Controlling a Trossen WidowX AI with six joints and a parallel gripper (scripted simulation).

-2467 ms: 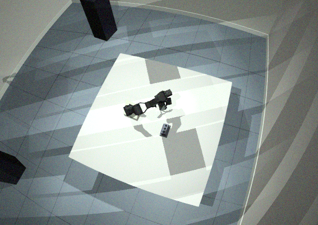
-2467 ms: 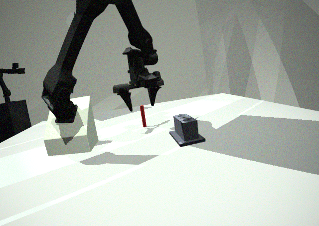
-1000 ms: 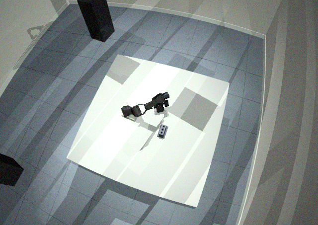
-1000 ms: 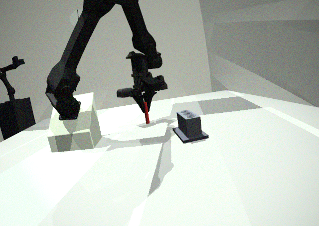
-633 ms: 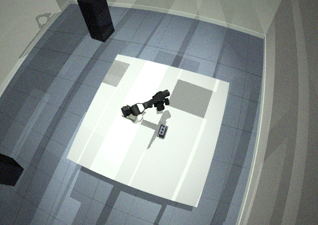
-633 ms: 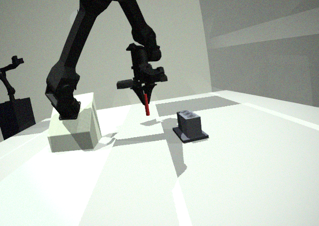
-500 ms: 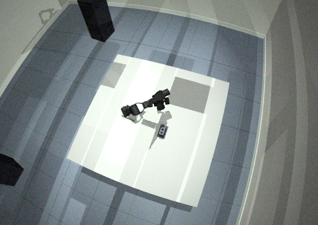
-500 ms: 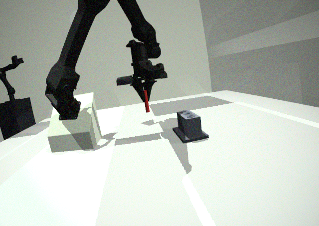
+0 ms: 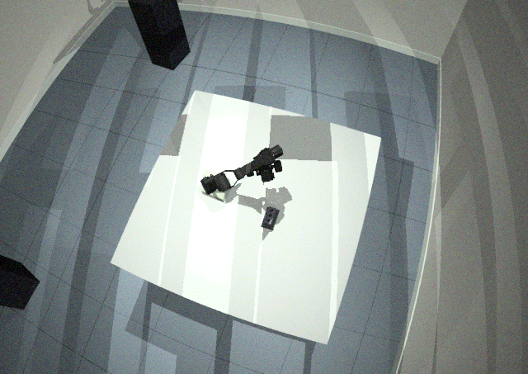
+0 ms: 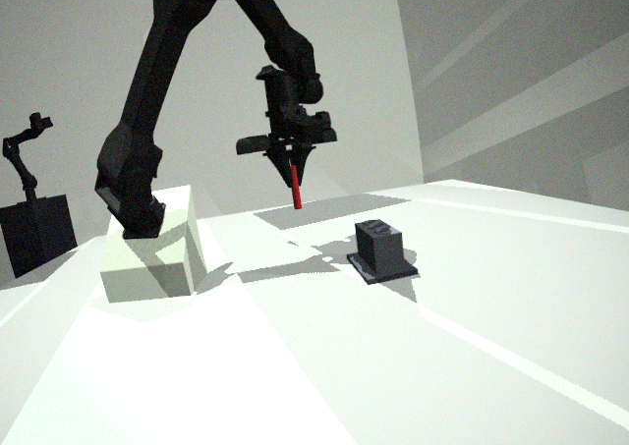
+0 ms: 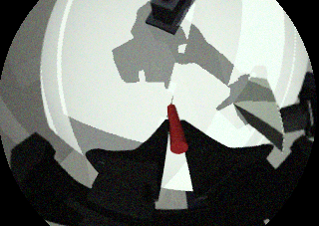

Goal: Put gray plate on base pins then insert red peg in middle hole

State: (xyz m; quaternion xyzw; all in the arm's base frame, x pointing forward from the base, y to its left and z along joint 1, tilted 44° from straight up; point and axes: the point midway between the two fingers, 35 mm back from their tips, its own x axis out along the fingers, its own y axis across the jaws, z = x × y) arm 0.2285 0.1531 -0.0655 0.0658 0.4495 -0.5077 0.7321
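Observation:
My gripper [image 10: 294,180] [image 11: 173,122] is shut on the red peg [image 10: 297,198] [image 11: 176,136]. The peg is nearly upright, tilted slightly in the exterior view, with its lower part sticking out below the fingertips, above the table. The gray plate [image 9: 270,217] [image 10: 390,252] [image 11: 171,2] looks like a dark block with a row of holes on top. It sits level, as far as I can tell, on the dark base [image 10: 368,276] [image 11: 160,25], to the right of the gripper in the exterior view. The pins cannot be made out. Fingertips and peg are hidden in the top view.
A pale block [image 10: 146,282] stands under the arm's own foot on the white table [image 9: 294,267] [image 10: 305,369]. Shadows of the arm fall beside the base. Dark pedestals [image 9: 159,29] [image 10: 40,232] stand off the table, one bearing another arm.

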